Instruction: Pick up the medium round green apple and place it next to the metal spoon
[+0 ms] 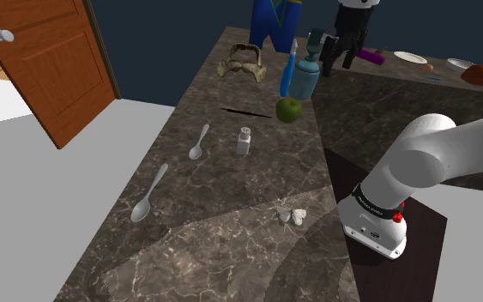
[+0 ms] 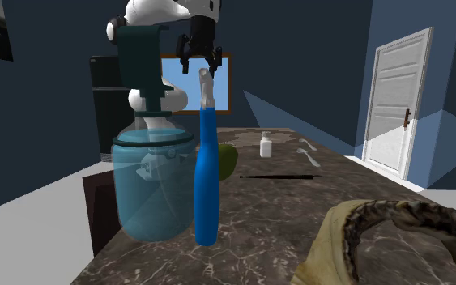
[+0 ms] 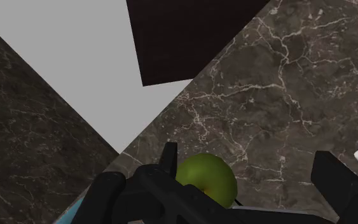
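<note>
In the shoulder view the green apple (image 1: pixel 289 109) sits on the counter (image 1: pixel 231 232) at upper centre, well apart from the small spoon (image 1: pixel 199 141) and large spoon (image 1: pixel 149 193) at lower left. The second exterior view has the gripper (image 2: pixel 200 58) high at the top, its fingers spread and empty. In the wrist view the apple lies below those parted fingers, ungrasped, so I judge the descent, grasp and carry are all left to do.

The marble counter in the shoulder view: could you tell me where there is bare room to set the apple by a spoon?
Widest bare patch: between the large grey spoon and the small white crumpled object. A narrower gap lies between the small grey spoon and the white bottle. Crowded around the translucent blue jar and round green apple.
</note>
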Robot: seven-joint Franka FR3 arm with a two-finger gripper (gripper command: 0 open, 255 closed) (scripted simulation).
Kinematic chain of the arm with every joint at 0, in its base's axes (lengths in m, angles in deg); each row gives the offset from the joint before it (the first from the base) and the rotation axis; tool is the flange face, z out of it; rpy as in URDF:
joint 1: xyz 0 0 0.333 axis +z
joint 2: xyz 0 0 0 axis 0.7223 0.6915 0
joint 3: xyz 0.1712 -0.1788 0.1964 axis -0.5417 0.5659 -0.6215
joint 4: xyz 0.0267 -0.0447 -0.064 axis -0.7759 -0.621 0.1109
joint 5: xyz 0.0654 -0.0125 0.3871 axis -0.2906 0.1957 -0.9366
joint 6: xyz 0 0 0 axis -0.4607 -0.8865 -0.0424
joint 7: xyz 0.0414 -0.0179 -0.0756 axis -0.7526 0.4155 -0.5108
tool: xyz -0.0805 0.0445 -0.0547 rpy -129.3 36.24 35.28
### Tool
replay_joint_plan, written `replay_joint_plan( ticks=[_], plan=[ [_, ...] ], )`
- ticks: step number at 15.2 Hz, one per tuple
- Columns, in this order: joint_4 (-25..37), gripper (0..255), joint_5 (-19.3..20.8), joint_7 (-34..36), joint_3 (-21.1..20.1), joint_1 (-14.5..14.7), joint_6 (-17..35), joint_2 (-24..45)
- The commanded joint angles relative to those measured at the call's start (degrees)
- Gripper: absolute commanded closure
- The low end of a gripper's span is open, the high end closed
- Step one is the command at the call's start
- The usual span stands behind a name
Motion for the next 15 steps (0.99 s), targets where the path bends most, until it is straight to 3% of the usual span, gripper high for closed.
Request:
replay_joint_plan(
  ticks=[1,8,15],
  plan=[
    [0.00,0,0.00,0.00,0.00,0.00,0.00,0.00],
    [-6.24,0,1.98,1.53,2.32,-1.53,18.31,7.20],
    [-7.78,0,3.67,3.12,4.67,-3.03,36.70,19.14]
  ],
)
